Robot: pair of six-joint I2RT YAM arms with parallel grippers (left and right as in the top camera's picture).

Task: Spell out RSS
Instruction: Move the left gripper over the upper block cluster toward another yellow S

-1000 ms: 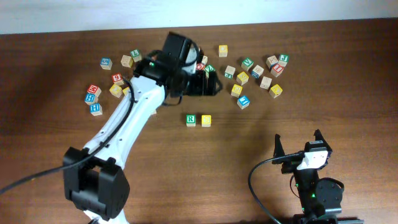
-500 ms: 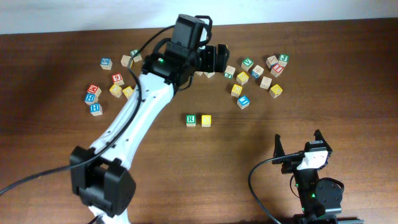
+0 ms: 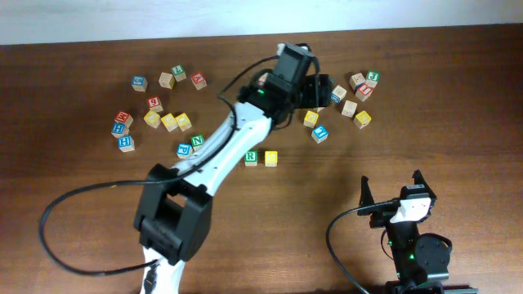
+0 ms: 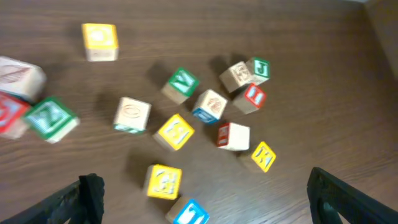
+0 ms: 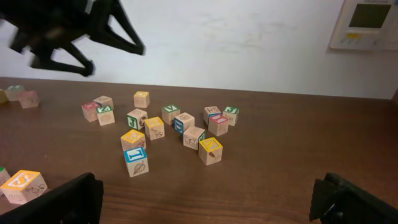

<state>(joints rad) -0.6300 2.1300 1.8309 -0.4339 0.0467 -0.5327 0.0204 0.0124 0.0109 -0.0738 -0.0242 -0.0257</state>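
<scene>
Brown wood of the table (image 3: 458,122) lies open on the near side, from the lettered pair down to my right gripper (image 3: 392,184), which rests at the near right with fingers spread wide. The green R cube (image 3: 251,157) sits mid-table, a yellow cube (image 3: 270,158) just beside it on the right. Only the right wrist view catches that cube's letter, seemingly an S. My left gripper (image 3: 325,91) hangs wide open over the far cluster (image 3: 350,108). Its camera shows several yellow blocks (image 4: 176,132) there, lettering too blurred to read.
</scene>
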